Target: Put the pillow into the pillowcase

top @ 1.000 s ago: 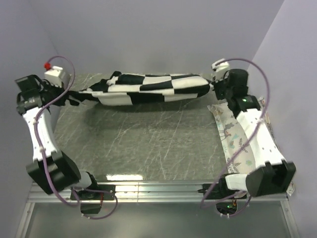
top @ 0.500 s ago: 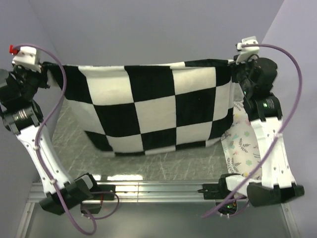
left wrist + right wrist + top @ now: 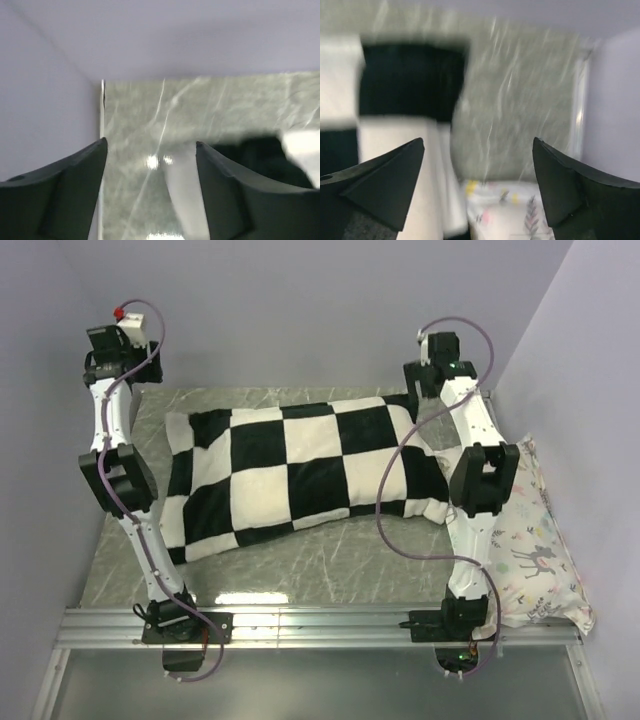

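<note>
The black-and-white checkered pillowcase (image 3: 300, 470) lies limp and flat across the middle of the table. The pillow itself is in view outside the case. My left gripper (image 3: 100, 355) hangs high over the far left corner, apart from the case. In the left wrist view it (image 3: 150, 150) is open over bare table, with a corner of the pillowcase (image 3: 265, 155) to its right. Over the far right corner, my right gripper (image 3: 432, 365) is open too. The right wrist view shows it (image 3: 479, 145) empty, with the pillowcase (image 3: 410, 82) below and to the left.
A white pillow printed with deer and plants (image 3: 530, 540) lies along the table's right edge, partly under the right arm; it also shows in the right wrist view (image 3: 520, 210). Grey walls close in the back and both sides. The marbled tabletop (image 3: 300, 570) has a metal rail at the near edge.
Half a second ago both grippers held the pillowcase up by its top corners. Both have opened and let go; the case now lies on the table, and the arms have swung to the rear corners.
</note>
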Motion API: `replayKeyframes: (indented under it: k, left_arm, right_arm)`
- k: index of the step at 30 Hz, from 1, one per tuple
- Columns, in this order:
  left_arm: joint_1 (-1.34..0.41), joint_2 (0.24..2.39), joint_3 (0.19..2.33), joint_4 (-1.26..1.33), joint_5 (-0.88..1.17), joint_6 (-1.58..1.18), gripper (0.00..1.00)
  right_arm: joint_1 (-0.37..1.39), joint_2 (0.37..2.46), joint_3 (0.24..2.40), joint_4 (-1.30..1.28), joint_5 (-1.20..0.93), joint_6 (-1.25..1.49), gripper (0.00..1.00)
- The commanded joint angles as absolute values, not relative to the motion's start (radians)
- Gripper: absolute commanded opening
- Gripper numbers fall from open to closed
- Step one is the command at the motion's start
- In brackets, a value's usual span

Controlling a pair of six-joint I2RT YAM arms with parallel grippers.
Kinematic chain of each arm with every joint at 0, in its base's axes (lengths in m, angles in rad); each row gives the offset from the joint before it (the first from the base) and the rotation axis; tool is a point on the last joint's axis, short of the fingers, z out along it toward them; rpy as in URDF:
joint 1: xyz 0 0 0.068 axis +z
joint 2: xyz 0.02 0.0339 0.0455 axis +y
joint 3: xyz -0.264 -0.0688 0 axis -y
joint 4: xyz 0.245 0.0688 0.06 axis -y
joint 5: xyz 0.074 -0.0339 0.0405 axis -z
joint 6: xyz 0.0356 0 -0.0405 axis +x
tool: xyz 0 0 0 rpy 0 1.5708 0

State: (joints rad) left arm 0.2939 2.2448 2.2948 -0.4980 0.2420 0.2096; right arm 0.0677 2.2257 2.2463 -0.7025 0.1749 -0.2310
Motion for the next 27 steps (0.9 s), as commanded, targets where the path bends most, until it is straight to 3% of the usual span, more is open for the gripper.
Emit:
replayKeyframes:
  k: [1,2,4,13,19,27]
  left_arm:
    - [0.333,2.159,2.426,-0.680,0.210,0.153,0.78]
    - [0.330,2.058,2.266,-0.660,0.228,0.166,0.94]
    - [0.322,1.944,2.002,-0.617,0.268,0.189,0.99]
    - [0.314,1.536,1.421,-0.713,0.474,0.241,0.99]
    - [0.316,1.448,1.316,-0.811,0.552,0.285,0.99]
    - [0.316,1.385,1.252,-0.808,0.609,0.265,0.99]
  right_arm:
    - [0.057,1.926,2.067,-0.723,0.138,-0.247,0.98]
    - [0.057,1.840,1.951,-0.718,0.108,-0.268,0.98]
    - [0.057,1.778,1.860,-0.751,0.023,-0.287,0.97]
    - [0.058,1.681,1.425,-0.752,-0.139,-0.292,0.92]
    - [0.060,1.784,1.330,-0.772,-0.279,-0.242,0.90]
    - [0.192,1.717,1.172,-0.755,-0.425,-0.212,0.88]
